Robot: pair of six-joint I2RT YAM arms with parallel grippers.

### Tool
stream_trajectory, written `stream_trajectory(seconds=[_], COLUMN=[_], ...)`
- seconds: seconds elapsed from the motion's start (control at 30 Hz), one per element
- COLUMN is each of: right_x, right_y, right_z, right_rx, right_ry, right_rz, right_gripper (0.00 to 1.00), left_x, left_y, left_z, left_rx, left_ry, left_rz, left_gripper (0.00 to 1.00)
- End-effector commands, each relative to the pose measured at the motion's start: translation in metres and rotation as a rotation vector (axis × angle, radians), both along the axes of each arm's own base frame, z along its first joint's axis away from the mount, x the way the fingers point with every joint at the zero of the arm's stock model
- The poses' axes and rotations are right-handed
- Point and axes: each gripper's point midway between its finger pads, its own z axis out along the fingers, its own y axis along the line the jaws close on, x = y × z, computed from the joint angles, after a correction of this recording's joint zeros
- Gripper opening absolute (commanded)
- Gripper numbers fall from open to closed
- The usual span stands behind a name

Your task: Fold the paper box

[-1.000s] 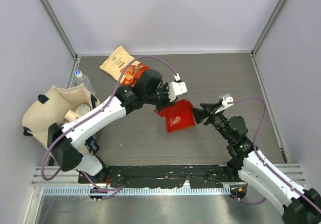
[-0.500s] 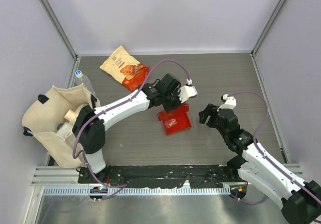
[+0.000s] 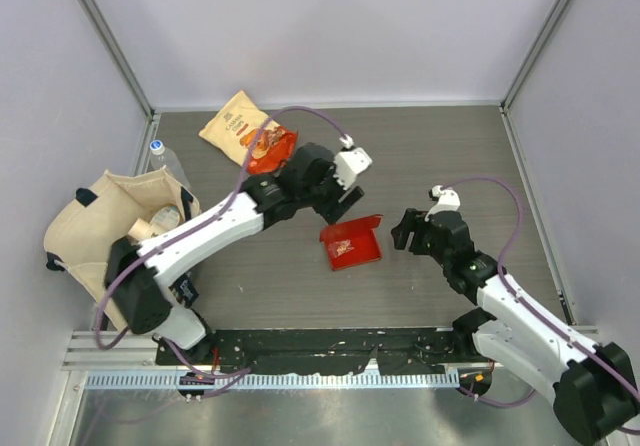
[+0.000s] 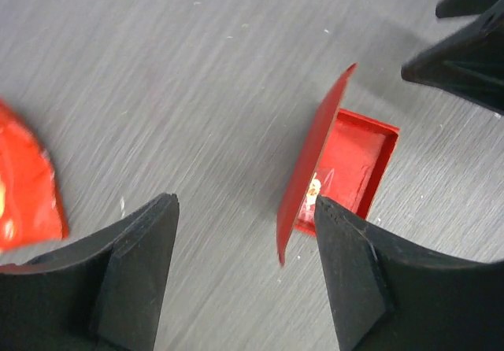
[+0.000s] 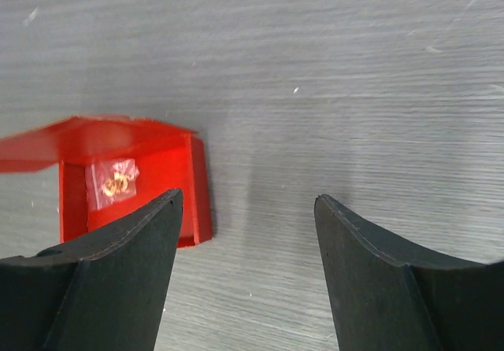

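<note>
The paper box (image 3: 352,243) lies on the table (image 3: 450,156), tray formed and lid flap standing half up, between the left gripper (image 3: 338,198) and right gripper (image 3: 402,231), both spread wide and empty. Closing it cleanly likely means pressing the flap down squarely while the other arm braces the tray.

You have bare surface (image 3: 450,156) over the far right and on the near side of the paper box (image 3: 351,247), with room for either tool to pass. The box's raised flap stands along its far edge, just in front of the left tool (image 3: 340,201). The right tool (image 3: 400,231) sits just beside the box's right side. Both tools are spread with nothing between the fingers. To your left, the snack bag (image 3: 245,131), bottle (image 3: 157,152) and cloth bag (image 3: 95,226) block the way.
</note>
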Motion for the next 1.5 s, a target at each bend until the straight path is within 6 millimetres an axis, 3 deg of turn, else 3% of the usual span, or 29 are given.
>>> stream_trajectory(seconds=[0.0, 0.03, 0.07, 0.13, 0.17, 0.2, 0.23, 0.27, 0.33, 0.37, 0.4, 0.43, 0.47, 0.67, 0.87, 1.23, 1.33, 1.47], right_x=[0.01, 0.018, 0.02, 0.031, 0.034, 0.032, 0.039, 0.041, 0.042, 0.042, 0.042, 0.042, 0.042, 0.041, 0.041, 0.039, 0.039, 0.041], right_y=[0.037, 0.043, 0.047, 0.053, 0.055, 0.057, 0.063, 0.064, 0.069, 0.069, 0.069, 0.068, 0.065, 0.071, 0.076, 0.08, 0.08, 0.074], right_z=[0.024, 0.03, 0.03, 0.037, 0.034, 0.025, 0.041, 0.043, 0.042, 0.039, 0.034, 0.031, 0.025, 0.027, 0.017, 0.017, 0.02, 0.022], right_rx=[0.034, 0.047, 0.034, 0.028, 0.016, 0.014, 0.04, 0.045, 0.054, 0.048, 0.038, 0.031, 0.029, 0.061, 0.055, 0.083, 0.087, 0.069], right_ry=[-0.077, -0.113, -0.13, -0.2, -0.215, -0.222, -0.313, -0.333, -0.369, -0.369, -0.368, -0.361, -0.35, -0.418, -0.391, -0.379, -0.388, -0.401], right_rz=[0.215, 0.229, 0.261, 0.288, 0.304, 0.326, 0.335, 0.34, 0.366, 0.375, 0.385, 0.385, 0.379, 0.416, 0.45, 0.47, 0.464, 0.431], right_gripper=[0.71, 0.68, 0.67, 0.65, 0.66, 0.66, 0.67, 0.66, 0.66, 0.66, 0.66, 0.65, 0.65, 0.63, 0.53, 0.24, 0.18, 0.11], left_x=[0.005, 0.0, -0.006, -0.018, -0.026, -0.031, -0.028, -0.035, -0.034, -0.036, -0.035, -0.034, -0.031, -0.016, -0.005, 0.007, 0.009, 0.012], left_y=[0.046, 0.052, 0.057, 0.056, 0.062, 0.067, 0.063, 0.071, 0.076, 0.08, 0.08, 0.073, 0.066, 0.048, 0.036, 0.03, 0.025, 0.023], left_z=[0.055, 0.054, 0.031, 0.042, 0.012, 0.022, 0.04, 0.011, 0.033, 0.012, 0.011, -0.005, -0.004, -0.049, -0.066, -0.072, -0.076, -0.077], left_rx=[-0.252, -0.294, -0.316, -0.483, -0.478, -0.574, -0.699, -0.71, -0.877, -0.862, -0.859, -0.799, -0.785, -0.666, -0.58, -0.516, -0.467, -0.424], left_ry=[-0.095, -0.077, -0.047, -0.034, 0.003, 0.006, -0.045, -0.03, -0.108, -0.103, -0.108, -0.092, -0.09, -0.075, -0.081, -0.069, -0.065, -0.05], left_rz=[0.302, 0.332, 0.351, 0.352, 0.369, 0.404, 0.396, 0.414, 0.414, 0.422, 0.419, 0.39, 0.373, 0.341, 0.309, 0.366, 0.375, 0.403], left_gripper=[0.71, 0.65, 0.65, 0.65, 0.67, 0.69, 0.71, 0.73, 0.75, 0.75, 0.76, 0.76, 0.76, 0.74, 0.64, 0.33, 0.32, 0.41])
